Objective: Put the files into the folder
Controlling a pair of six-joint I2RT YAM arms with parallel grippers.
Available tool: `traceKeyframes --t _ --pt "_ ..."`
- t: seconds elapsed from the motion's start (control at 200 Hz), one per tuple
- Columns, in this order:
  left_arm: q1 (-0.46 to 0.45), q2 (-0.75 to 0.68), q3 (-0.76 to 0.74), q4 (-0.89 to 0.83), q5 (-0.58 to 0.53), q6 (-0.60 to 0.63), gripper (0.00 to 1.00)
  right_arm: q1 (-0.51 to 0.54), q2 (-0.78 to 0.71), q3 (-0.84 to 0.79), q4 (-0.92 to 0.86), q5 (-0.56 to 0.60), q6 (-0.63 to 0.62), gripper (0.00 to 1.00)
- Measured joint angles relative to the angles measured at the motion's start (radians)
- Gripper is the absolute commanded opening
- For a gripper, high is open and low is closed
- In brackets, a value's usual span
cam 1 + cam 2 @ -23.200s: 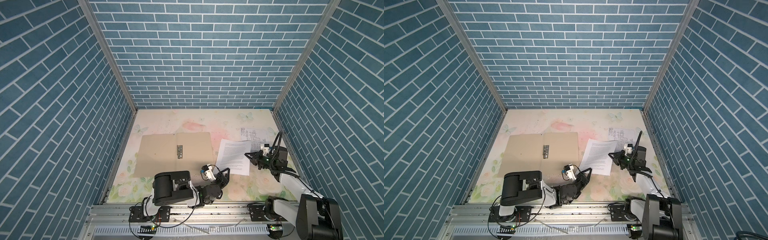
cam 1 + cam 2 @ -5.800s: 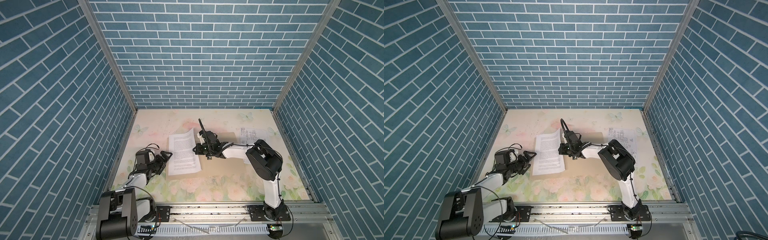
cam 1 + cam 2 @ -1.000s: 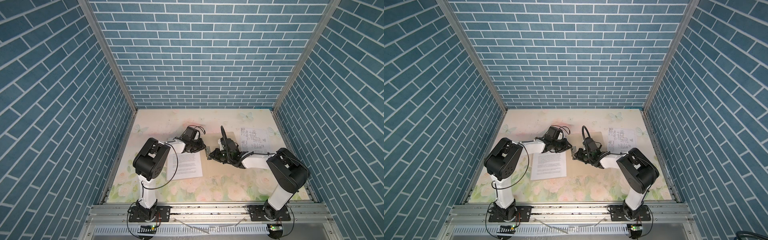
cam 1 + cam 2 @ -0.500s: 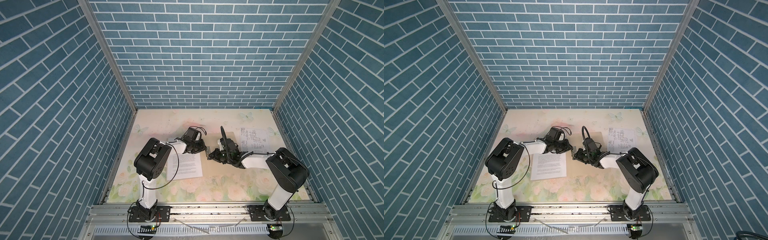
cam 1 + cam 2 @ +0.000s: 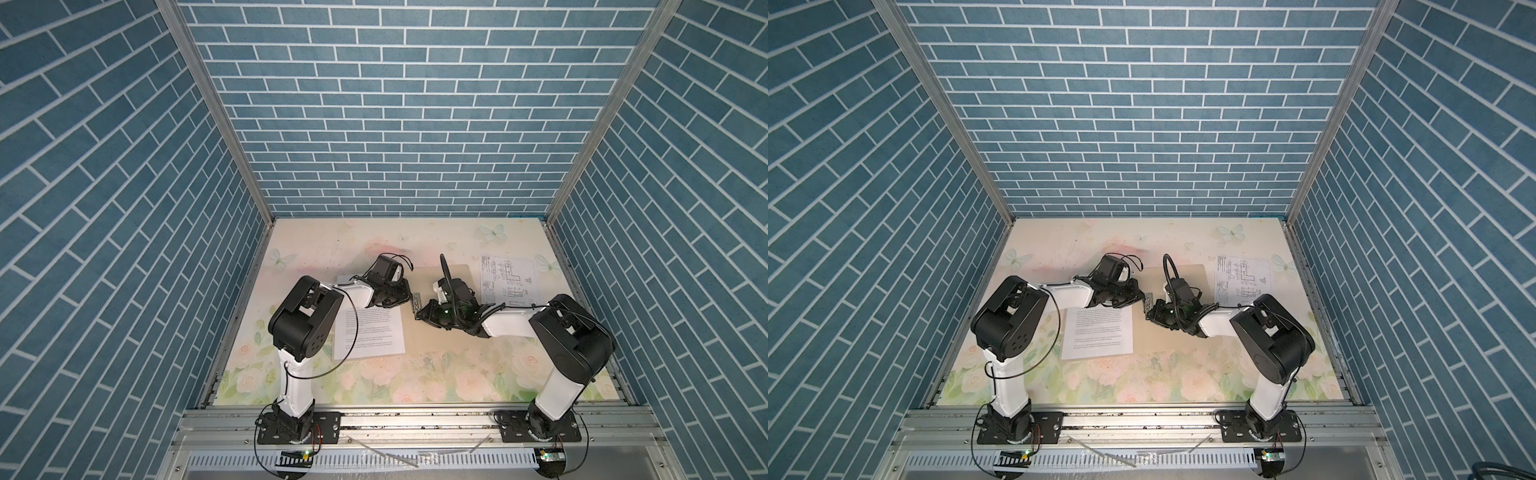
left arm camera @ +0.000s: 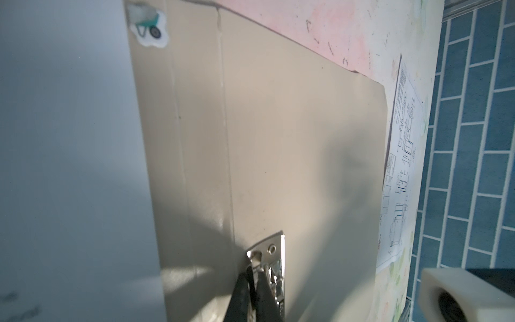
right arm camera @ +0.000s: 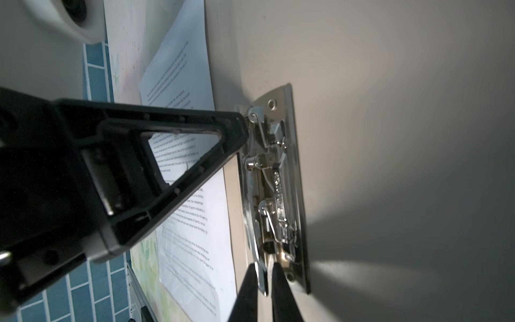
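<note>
Presently both sets of jaws are clenched on the metal clip [image 7: 274, 195] at the spine of the folder [image 6: 292, 145], mid-surface; the text sheet [image 5: 370, 334] lies on its left half, the drawing sheet [image 5: 508, 281] beside its right edge; a slipping lever could snap shut.

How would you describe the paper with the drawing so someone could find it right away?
Look at the flowered table and go to its far right side, near the blue brick wall. The drawing sheet lies flat beside the tan folder. Unlike the text sheet, it shows black line diagrams, not paragraphs.
</note>
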Motion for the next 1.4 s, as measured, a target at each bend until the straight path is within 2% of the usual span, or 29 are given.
traceKeyframes --t 0.28,0.57,1.035,1.4 --pt "-0.001 0.000 0.000 0.000 -0.001 -0.002 0.10 0.000 0.004 -0.005 0.006 -0.011 0.000 0.09" --pt "-0.002 0.000 -0.001 0.000 -0.007 -0.002 0.10 0.000 0.010 -0.005 0.023 -0.027 0.007 0.00" --pt "-0.003 0.000 -0.001 -0.002 -0.008 -0.002 0.10 -0.002 0.046 -0.035 0.112 -0.056 0.004 0.00" --pt "-0.009 0.014 0.012 -0.014 -0.008 0.002 0.10 0.000 0.045 -0.008 0.028 -0.027 -0.050 0.00"
